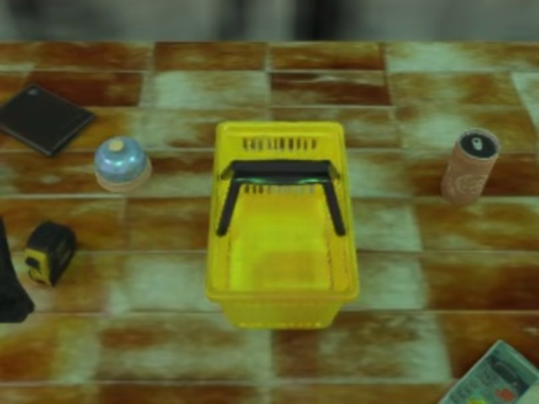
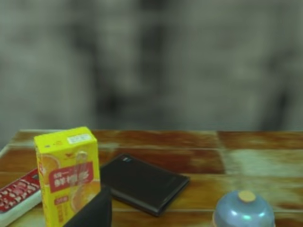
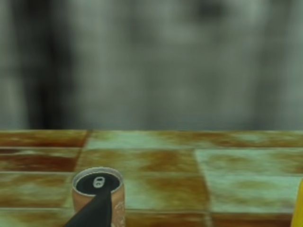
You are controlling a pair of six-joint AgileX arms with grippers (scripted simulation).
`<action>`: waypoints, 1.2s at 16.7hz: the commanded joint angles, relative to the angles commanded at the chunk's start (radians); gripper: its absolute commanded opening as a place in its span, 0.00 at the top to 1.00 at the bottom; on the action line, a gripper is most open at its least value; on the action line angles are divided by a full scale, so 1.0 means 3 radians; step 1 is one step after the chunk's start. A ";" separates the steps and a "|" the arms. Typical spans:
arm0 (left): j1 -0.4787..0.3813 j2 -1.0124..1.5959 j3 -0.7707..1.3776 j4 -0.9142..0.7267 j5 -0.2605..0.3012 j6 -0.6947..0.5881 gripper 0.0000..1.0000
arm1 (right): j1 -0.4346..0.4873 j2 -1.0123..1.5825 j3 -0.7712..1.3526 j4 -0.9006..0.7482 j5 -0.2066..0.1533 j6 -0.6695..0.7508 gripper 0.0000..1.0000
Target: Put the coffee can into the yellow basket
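The coffee can (image 1: 469, 166) stands upright at the table's right side, tan-orange with a dark top, well apart from the yellow basket (image 1: 278, 313) in the middle. The basket holds nothing and its black handles lie folded across it. In the right wrist view the can (image 3: 118, 208) is close, with one dark finger (image 3: 94, 213) of my right gripper in front of it and off to one side. Nothing sits in that gripper. A strip of the basket (image 3: 299, 203) shows at that view's edge. My left arm (image 1: 10, 286) is parked at the far left, and its gripper holds nothing.
A blue-grey bell (image 1: 122, 162), a black wallet (image 1: 44, 118) and a yellow-black tape measure (image 1: 49, 251) lie left of the basket. A grey keypad device (image 1: 497, 379) sits at the front right corner. The left wrist view shows a yellow juice carton (image 2: 68, 172).
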 joint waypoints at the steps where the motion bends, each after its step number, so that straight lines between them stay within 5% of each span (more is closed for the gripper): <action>1: 0.0000 0.0000 0.0000 0.0000 0.0000 0.0000 0.00 | 0.0000 0.0000 0.0000 0.0000 0.0000 0.0000 0.00; 9: 0.0000 0.0000 0.0000 0.0000 0.0000 0.0000 0.00 | 0.0116 0.0963 0.0886 -0.0611 -0.0030 -0.0269 0.00; 20: 0.0000 0.0000 0.0000 0.0000 0.0000 0.0000 0.00 | 0.0389 0.4892 0.4265 -0.2833 0.0005 -0.1211 0.00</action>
